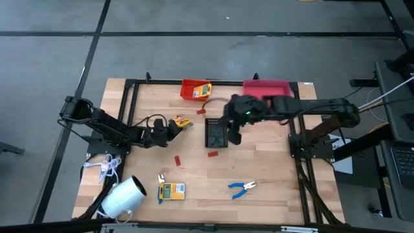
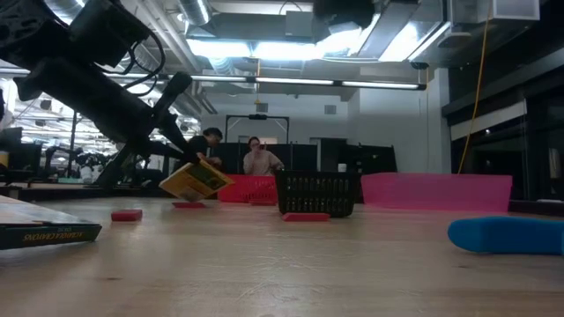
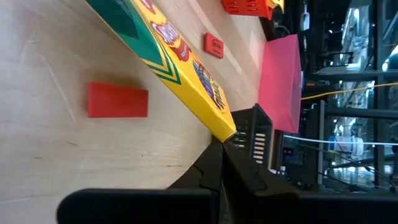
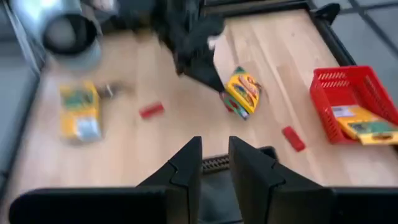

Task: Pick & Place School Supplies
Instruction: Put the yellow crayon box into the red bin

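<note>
- White roll [image 1: 123,197]: smooth cylinder lying at the near-left corner of the wooden bench [image 1: 272,175], with a white cord bundle [image 1: 107,168] just beside it. Not task items.
- Crayon box on bench [image 1: 172,190]: flat printed yellow-and-green carton, lying right of the roll; not yet moved.
- Left hand [image 1: 169,127]: clenched on one corner of a second crayon box [image 1: 181,122], which hangs tilted, off the planks in the low view [image 2: 196,181]. Glossy card, sharp edges.
- Step in hand, as judged: holding this box for the right hand to take. The next move calls for the right hand to grip the box, then the left to release.
- Red basket: rigid perforated plastic at the far edge of the bench; a third box [image 1: 204,88] already lies inside.
- Red pieces: small flat rectangles, one [image 1: 178,160] near the held box, one [image 1: 213,153] just beside the black basket [image 1: 215,132].
- Right hand [image 1: 233,134]: over the black basket, fingers slightly apart, grasping nothing.
- Pliers [image 1: 241,188]: blue handles, metal jaws, near the bench's front edge, right of the lying box.
- Pink bin [image 1: 268,88]: matte, right of the red basket.
</note>
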Robot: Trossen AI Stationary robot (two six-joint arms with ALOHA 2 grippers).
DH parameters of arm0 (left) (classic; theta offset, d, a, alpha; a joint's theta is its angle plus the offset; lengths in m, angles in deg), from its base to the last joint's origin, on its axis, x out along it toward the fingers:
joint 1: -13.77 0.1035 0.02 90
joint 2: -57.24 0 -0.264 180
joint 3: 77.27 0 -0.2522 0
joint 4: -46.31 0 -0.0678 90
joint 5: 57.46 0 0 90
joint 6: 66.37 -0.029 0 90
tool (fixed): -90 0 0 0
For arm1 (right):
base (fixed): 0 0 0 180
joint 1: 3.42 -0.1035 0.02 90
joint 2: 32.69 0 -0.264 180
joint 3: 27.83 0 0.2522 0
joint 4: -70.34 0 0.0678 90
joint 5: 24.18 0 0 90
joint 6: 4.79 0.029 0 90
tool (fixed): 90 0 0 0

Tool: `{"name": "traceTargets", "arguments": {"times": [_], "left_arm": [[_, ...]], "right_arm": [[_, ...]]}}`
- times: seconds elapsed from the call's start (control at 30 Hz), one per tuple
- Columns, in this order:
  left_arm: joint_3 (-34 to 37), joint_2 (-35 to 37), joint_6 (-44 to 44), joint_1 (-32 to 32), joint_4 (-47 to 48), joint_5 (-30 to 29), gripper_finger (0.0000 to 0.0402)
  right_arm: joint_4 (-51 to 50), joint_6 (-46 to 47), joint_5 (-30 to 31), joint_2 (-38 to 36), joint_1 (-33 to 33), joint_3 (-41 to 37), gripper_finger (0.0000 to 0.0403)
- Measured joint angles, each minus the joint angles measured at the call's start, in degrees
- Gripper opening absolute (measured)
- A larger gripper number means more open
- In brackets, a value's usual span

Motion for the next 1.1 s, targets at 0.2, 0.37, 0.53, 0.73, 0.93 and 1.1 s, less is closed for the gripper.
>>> {"name": "traceTargets", "arguments": {"times": [0.2,0.37,0.53,0.73,0.93,1.1], "left_arm": [[0.0,0.0,-0.58,0.0,-3.07,-0.82,0.0002],[0.0,0.0,-2.52,0.0,-5.64,-0.94,0.0002],[0.0,0.0,-2.93,0.0,-7.6,-0.89,0.0002],[0.0,0.03,-2.93,0.0,-8.45,-0.85,0.0002],[0.0,0.04,-2.93,0.02,-8.55,-0.85,0.0002],[0.0,0.04,-2.93,0.02,-8.8,-0.85,0.0002]], "right_arm": [[1.36,-12.06,5.51,9.21,-0.08,0.0,0.0085],[10.78,-19.37,10.62,16.5,-0.1,0.0,0.0091],[18.65,-21.39,13.88,21.09,0.15,-0.01,0.0089],[24.09,-24.24,9.26,24.12,0.66,-0.02,0.0089],[25.61,-26.07,8.34,27.2,1.13,-0.04,0.0114],[26.47,-28.78,9.53,28.6,1.1,-0.04,0.0151]]}}
